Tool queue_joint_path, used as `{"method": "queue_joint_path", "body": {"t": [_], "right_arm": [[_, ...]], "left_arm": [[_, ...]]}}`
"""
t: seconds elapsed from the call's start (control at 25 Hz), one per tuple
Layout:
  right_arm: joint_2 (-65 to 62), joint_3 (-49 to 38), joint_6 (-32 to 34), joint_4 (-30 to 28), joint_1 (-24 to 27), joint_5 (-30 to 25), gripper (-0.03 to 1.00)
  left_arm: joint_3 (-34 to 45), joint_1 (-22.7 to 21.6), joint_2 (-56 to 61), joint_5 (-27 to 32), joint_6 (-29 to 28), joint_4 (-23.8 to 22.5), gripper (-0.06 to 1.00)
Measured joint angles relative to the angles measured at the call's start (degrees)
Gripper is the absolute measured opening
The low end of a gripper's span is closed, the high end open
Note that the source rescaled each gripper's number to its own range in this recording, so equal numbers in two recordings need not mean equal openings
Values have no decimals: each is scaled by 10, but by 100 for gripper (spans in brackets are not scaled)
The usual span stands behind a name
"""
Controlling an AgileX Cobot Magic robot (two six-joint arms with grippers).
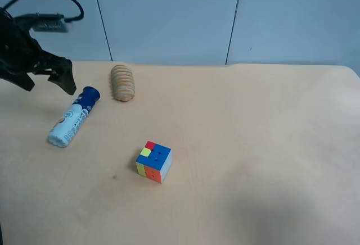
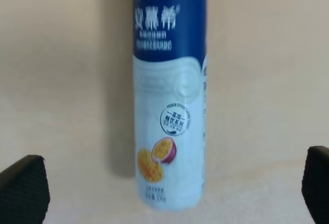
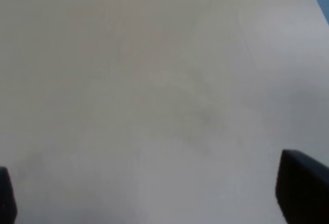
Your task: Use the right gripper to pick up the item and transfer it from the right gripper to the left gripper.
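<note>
Left wrist view — bottle (image 2: 169, 106) lies between wide-spread fingers (image 2: 23, 190), untouched — right pair wide, empty.

One yogurt-drink bottle (image 1: 72, 119) lies on the surface (image 1: 253, 144), along with one multicoloured puzzle cube (image 1: 154, 162) and one ribbed tan wooden piece (image 1: 122, 82). One robot arm (image 1: 19, 51) is in the exterior high view.

Pale tan bench (image 1: 253, 144), plain surface. Three items lie directly on it. Bottle (image 1: 73, 117) on its side at far left, dark cap toward the far edge. Ribbed wooden piece (image 1: 122, 82) just right of the cap. Multicoloured cube (image 1: 153, 161) nearer, apart from both.
</note>
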State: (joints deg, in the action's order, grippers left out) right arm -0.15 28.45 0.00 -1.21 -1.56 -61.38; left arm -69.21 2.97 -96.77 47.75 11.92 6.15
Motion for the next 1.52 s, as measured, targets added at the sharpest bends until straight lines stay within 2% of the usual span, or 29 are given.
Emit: {"method": "queue_joint_path", "body": {"t": [0.28, 0.48, 0.6, 0.8, 1.08, 1.52], "right_arm": [[0, 0, 0, 0, 0, 0, 100], [0, 0, 0, 0, 0, 0, 100], [0, 0, 0, 0, 0, 0, 100], [0, 0, 0, 0, 0, 0, 100], [0, 0, 0, 0, 0, 0, 100], [0, 0, 0, 0, 0, 0, 100]], "left_arm": [[0, 0, 166, 35, 0, 0, 100], [0, 0, 275, 102, -3, -1, 100], [7, 0, 331, 126, -21, -18, 100], [88, 0, 442, 132, -50, -61, 100], [196, 0, 596, 140, -83, -61, 100], [227, 0, 750, 185, -97, -71, 100]]}}
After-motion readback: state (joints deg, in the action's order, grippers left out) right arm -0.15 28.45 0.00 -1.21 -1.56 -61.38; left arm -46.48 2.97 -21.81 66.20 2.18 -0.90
